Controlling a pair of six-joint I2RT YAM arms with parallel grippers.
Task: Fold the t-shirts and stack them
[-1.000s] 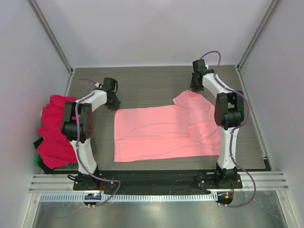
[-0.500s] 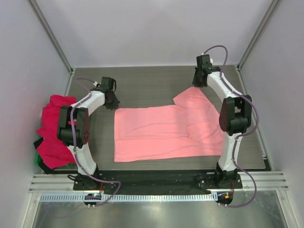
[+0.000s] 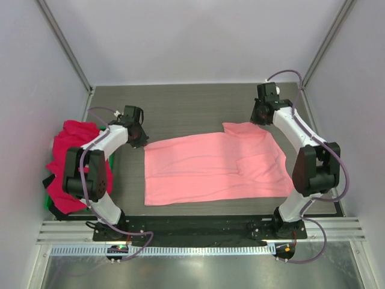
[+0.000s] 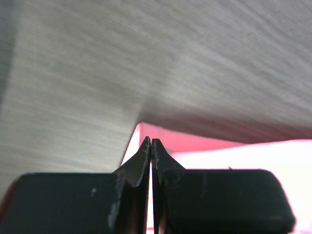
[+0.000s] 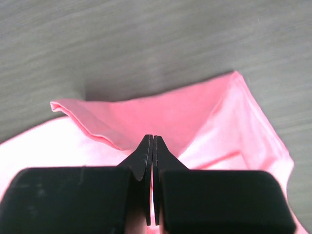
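Both far corners of the pink t-shirt (image 3: 204, 171), spread on the table (image 3: 192, 102), are pinched in closed jaws — left gripper (image 4: 151, 142) and right gripper (image 5: 152, 139) — likely to draw that edge taut for folding.

A salmon-pink t-shirt (image 3: 204, 171) lies spread across the middle of the worktop (image 3: 192, 108), mostly flat, with a folded layer creasing its right part and both far corners raised slightly off the surface. Crimson t-shirts (image 3: 69, 159) sit in a rumpled heap at the left edge, with black cloth (image 3: 46, 180) peeking out beneath
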